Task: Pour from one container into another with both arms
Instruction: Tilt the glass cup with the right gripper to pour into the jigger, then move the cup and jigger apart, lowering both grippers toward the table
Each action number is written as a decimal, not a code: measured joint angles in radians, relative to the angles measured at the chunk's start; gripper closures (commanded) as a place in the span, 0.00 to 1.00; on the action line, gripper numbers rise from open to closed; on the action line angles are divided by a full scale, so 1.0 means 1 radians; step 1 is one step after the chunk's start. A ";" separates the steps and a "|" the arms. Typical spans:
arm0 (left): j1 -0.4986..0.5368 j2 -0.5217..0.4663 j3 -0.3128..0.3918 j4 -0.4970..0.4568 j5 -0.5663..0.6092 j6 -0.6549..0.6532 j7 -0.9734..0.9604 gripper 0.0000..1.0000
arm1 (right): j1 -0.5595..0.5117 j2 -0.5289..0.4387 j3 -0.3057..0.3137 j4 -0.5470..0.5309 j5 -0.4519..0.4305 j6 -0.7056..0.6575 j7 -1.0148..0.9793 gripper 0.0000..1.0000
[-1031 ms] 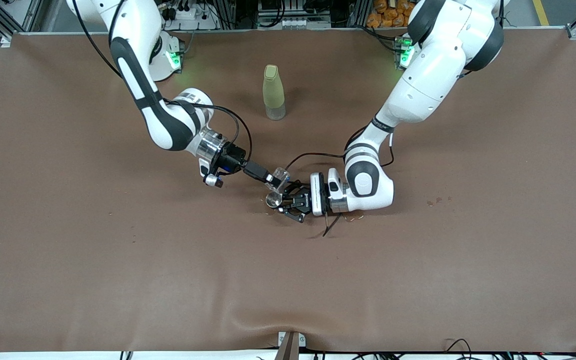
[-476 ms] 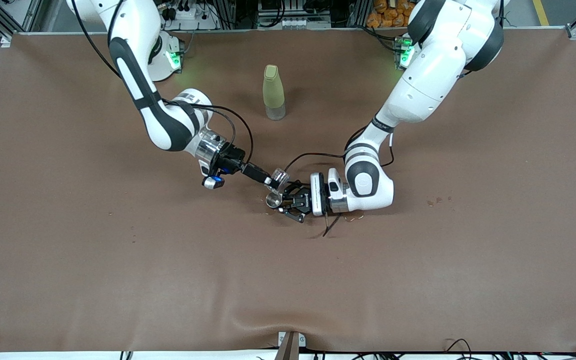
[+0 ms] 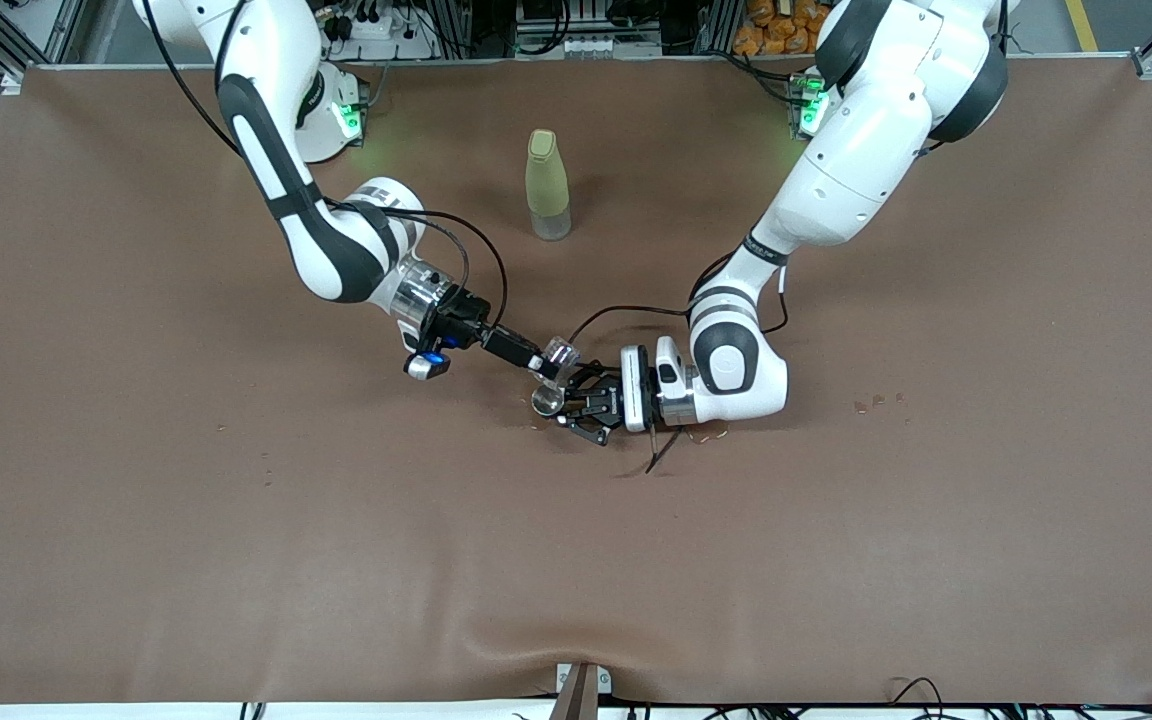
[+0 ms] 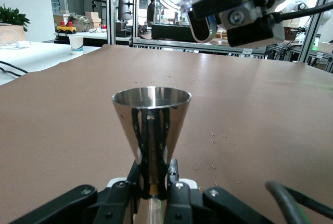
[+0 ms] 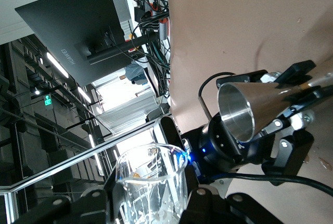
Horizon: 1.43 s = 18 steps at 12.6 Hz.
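Two hands are both loaded, so the picking up is done. My left hand [image 3: 568, 405] is clamped on the waist of the metal jigger [image 3: 547, 401], upright, low over the middle of the tabletop [image 3: 236, 560]. My right hand [image 3: 543, 362] is closed on the little glass cup [image 3: 560, 352], tipped toward the jigger's rim and just above it. Whether liquid is running I cannot tell; I judge the pour underway or about to start.

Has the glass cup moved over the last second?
Yes. The glass cup, in the right gripper, has tipped slightly toward the jigger in the left gripper; the bottle stays put.
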 measured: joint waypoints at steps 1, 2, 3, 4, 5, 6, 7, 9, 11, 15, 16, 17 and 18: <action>0.000 0.000 0.000 0.000 0.000 0.000 0.000 1.00 | 0.000 0.000 0.000 0.008 -0.008 0.000 -0.004 0.91; 0.000 0.000 0.000 0.000 0.000 0.000 0.000 1.00 | 0.000 -0.001 -0.002 0.018 -0.035 0.000 -0.010 0.91; 0.000 0.000 0.000 0.000 0.000 0.000 -0.001 1.00 | -0.003 -0.002 -0.005 0.028 -0.093 0.000 -0.018 0.91; 0.000 0.000 0.000 0.000 0.000 0.000 -0.003 1.00 | -0.015 -0.003 -0.007 0.041 -0.172 0.000 -0.023 0.92; 0.000 0.000 0.000 0.001 0.000 0.000 -0.007 1.00 | -0.031 -0.005 -0.008 0.056 -0.251 -0.001 -0.034 0.92; 0.001 0.000 0.000 0.001 0.000 0.000 -0.010 1.00 | -0.049 -0.006 -0.009 0.070 -0.318 -0.005 -0.063 0.92; 0.002 0.000 0.000 0.002 0.000 0.000 -0.012 1.00 | -0.069 -0.007 -0.010 0.079 -0.366 -0.017 -0.106 0.93; 0.009 -0.001 0.000 0.006 0.000 0.001 -0.023 1.00 | -0.129 -0.007 -0.013 0.086 -0.455 -0.062 -0.243 0.92; 0.027 -0.004 0.002 0.006 0.000 0.001 -0.031 1.00 | -0.240 -0.006 -0.017 0.088 -0.586 -0.171 -0.381 0.93; 0.082 -0.038 0.002 0.005 0.088 -0.023 -0.095 1.00 | -0.480 -0.005 -0.022 0.095 -0.861 -0.348 -0.681 0.93; 0.106 -0.050 0.003 0.001 0.114 -0.062 -0.112 1.00 | -0.534 -0.003 -0.022 0.100 -0.928 -0.386 -0.768 0.93; 0.134 -0.062 0.004 -0.008 0.147 -0.108 -0.125 1.00 | -0.594 0.005 -0.023 0.110 -0.998 -0.446 -0.841 0.93; 0.167 -0.071 0.004 -0.019 0.187 -0.153 -0.131 1.00 | -0.663 0.026 -0.024 0.124 -1.070 -0.533 -0.914 0.93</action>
